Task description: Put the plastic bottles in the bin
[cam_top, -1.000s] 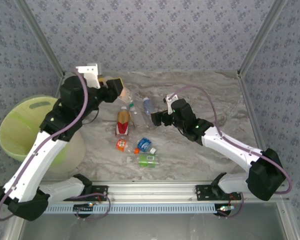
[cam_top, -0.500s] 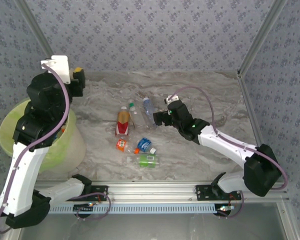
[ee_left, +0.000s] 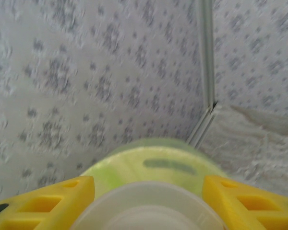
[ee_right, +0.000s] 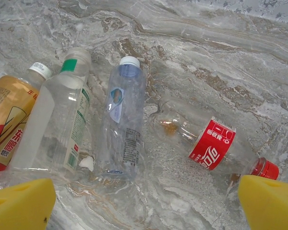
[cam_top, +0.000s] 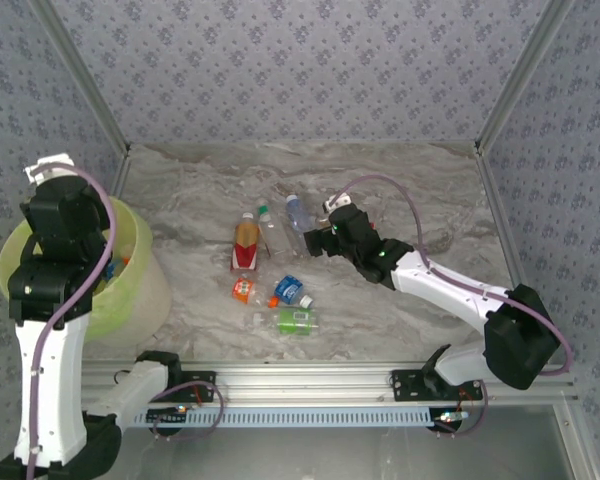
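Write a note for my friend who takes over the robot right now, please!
The left tool is shut on a clear bottle above the bin, not yet dropped.
The right tool is open and empty, over the table by the red-label bottle and blue-label bottle.
Also lying there: green-cap bottle, orange-label bottle, small orange bottle, small blue bottle, small green bottle.
Done: cannot tell how many are binned.
Left: drop the held one, then bin those seven.
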